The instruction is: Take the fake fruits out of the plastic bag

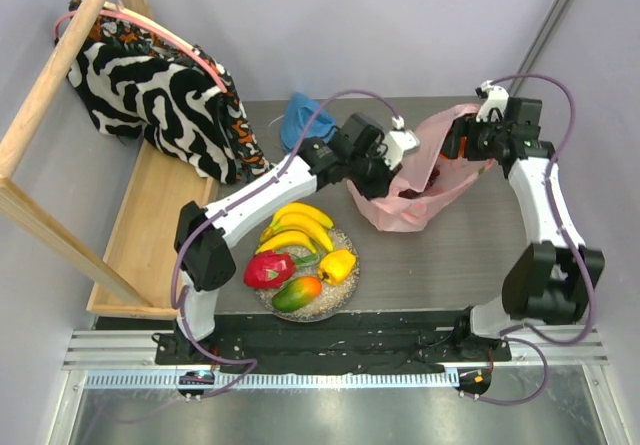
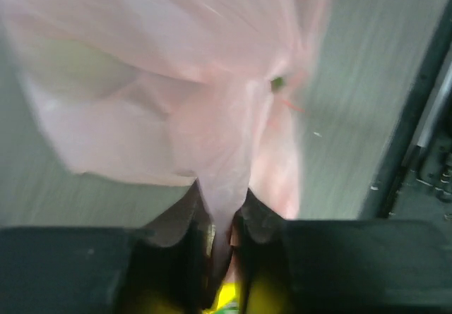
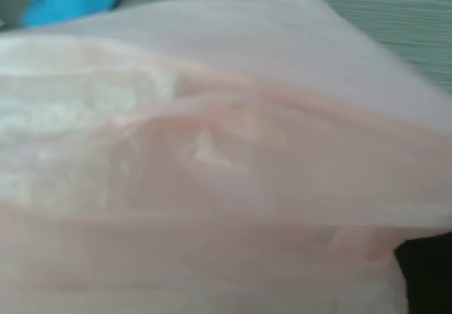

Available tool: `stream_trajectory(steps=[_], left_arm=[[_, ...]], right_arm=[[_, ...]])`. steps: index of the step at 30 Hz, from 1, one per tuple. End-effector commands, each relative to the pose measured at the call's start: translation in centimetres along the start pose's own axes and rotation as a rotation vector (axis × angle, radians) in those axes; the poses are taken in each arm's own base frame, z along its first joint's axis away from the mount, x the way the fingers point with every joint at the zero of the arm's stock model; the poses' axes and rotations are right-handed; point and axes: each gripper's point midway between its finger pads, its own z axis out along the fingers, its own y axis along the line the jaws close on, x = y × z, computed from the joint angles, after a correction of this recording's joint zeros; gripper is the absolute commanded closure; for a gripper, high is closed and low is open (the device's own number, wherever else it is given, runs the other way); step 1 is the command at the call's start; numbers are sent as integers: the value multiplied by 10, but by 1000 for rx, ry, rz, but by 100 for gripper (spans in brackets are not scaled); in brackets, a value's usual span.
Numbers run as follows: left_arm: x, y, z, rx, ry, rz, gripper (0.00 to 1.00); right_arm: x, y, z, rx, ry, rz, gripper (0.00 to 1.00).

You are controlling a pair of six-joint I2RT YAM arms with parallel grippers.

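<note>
L gripper (image 2: pixel 222 222) pinching pink bag (image 1: pixel 400 210) rim; R gripper (image 1: pixel 456 147) at opp. edge.

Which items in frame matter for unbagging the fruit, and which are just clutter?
Job: plastic bag, fruit inside it.
Lying about: banana bunch, dragon fruit, yellow pepper, mango, plate holding them, blue cloth, black-and-white fabric, wooden rack.

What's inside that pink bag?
At the mouth of the bag dark red fruit and an orange fruit in the right gripper show, and a small green speck peeks through the film. The pink plastic covers the rest, so what else is inside cannot be told.
</note>
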Motion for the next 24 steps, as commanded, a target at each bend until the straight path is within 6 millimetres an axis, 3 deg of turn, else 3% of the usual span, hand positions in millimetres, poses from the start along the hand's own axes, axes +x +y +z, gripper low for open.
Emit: stream_trajectory(steps=[1,2,4,6,7,9,11,16,19,20,24], left_arm=[[-53,37,-57,-117,-164,-5,63],[-57,39,-63,-132,-176,10,53],[-65,44,-82,-174,-205,40,34],[-72,45,-105,-224,-229,76,26],[-66,46,-108,-237,-215,81,22],[-65,45,-133,-276,-231,108,20],[-48,45,-138,-292,-194,110,17],[-28,49,-177,-311,-211,65,16],[-27,58,-190,-307,-247,7,16],[-27,63,-195,-316,-259,-8,16],[-43,68,-207,-324,-309,-9,16]], right_arm=[[39,78,-57,-358,75,-88,67],[53,93,-69,-436,118,-67,67],[66,102,-81,-480,154,-80,67],[85,110,-96,-517,222,-67,68],[89,110,-103,-523,217,-125,68],[105,110,-117,-511,274,-160,68],[120,108,-133,-515,327,-240,68],[161,70,-160,-403,527,-507,69],[181,77,-177,-486,568,-574,66],[184,81,-178,-499,562,-577,63],[197,108,-173,-660,507,-572,67]])
